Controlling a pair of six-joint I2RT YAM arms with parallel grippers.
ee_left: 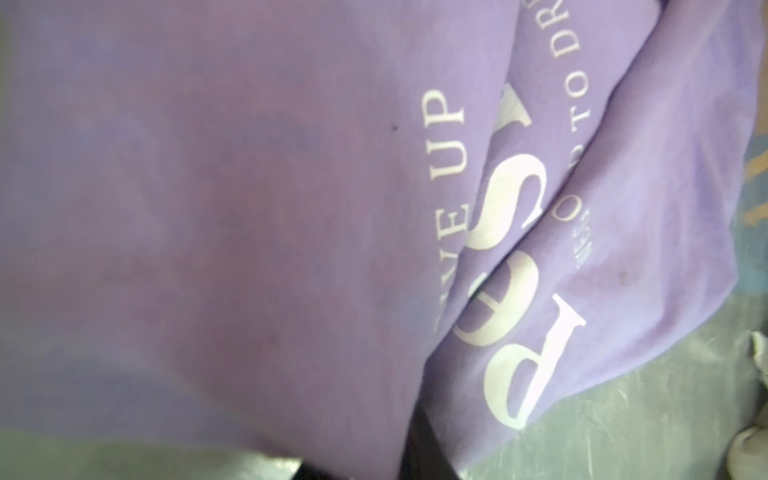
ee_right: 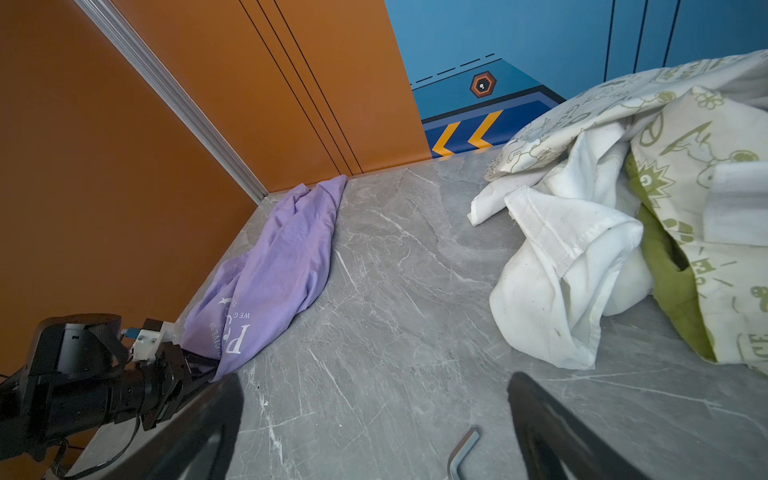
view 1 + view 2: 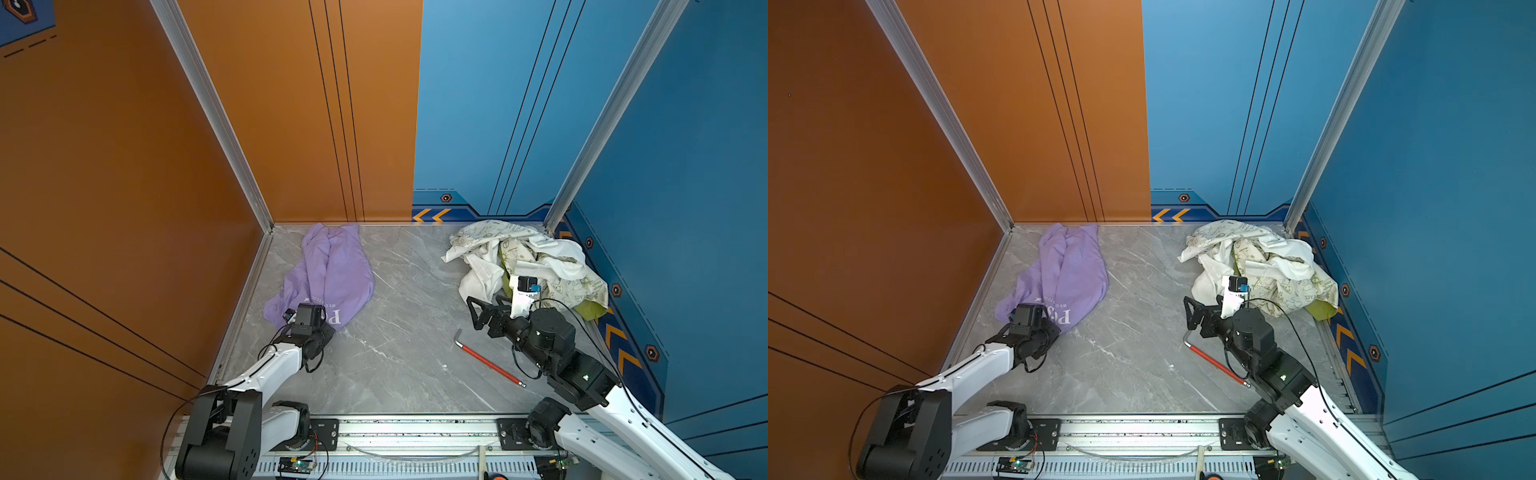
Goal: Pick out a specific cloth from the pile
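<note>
The lilac cloth (image 3: 332, 270) (image 3: 1067, 270) with white lettering lies stretched out at the back left of the table, apart from the pile. The pile (image 3: 532, 257) (image 3: 1262, 257) of cream green-print, white and olive fabric sits in the back right corner. My left gripper (image 3: 330, 330) (image 3: 1054, 328) is at the cloth's near edge. In the left wrist view the cloth (image 1: 249, 208) drapes over the fingers and hides the jaws. My right gripper (image 3: 484, 303) (image 2: 374, 382) stands open over bare table just in front of the pile (image 2: 623, 208), holding nothing.
A red-handled hex key (image 3: 490, 363) (image 2: 463, 449) lies on the grey marble table (image 3: 407, 311) under the right arm. An orange wall closes the left side, a blue wall the right. A metal rail (image 3: 415, 428) runs along the front edge.
</note>
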